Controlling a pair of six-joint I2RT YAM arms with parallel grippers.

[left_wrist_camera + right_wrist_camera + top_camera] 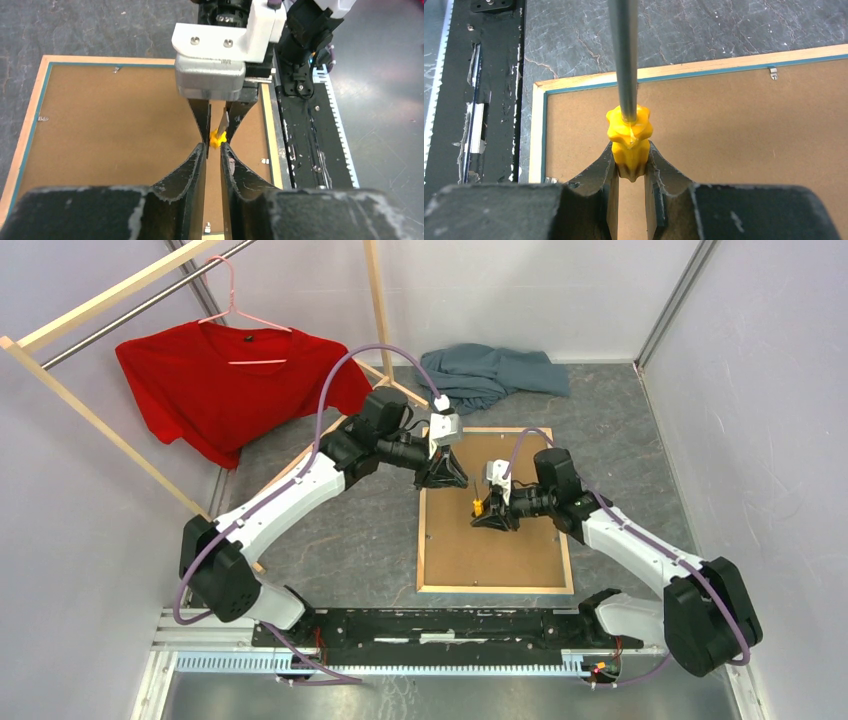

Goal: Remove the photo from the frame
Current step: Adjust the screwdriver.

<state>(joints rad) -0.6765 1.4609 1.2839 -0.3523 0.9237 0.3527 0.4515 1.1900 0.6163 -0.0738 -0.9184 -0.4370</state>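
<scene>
On the grey table (360, 540) between my two arms, the frame (495, 589) is lying face down, its pale wood edges and thin blue inner lip showing around the brown backing board (490, 560). It is lying this way, I judge, so that the small metal tabs (773, 73) pinning the board along the inner edge are facing me and can be bent back. The photo is not showing anywhere; I am taking it to be sitting under that board, out of sight.

My right gripper (630, 165) is clamping the yellow handle of a screwdriver (629, 132), with the steel shaft running up past the wrist camera and not down at the board, so the tip is not yet bearing on any tab. My left gripper (214, 150) is hovering over the board facing the right one, its fingers (195, 165) standing only a narrow slit apart with nothing between them that I can make out.
</scene>
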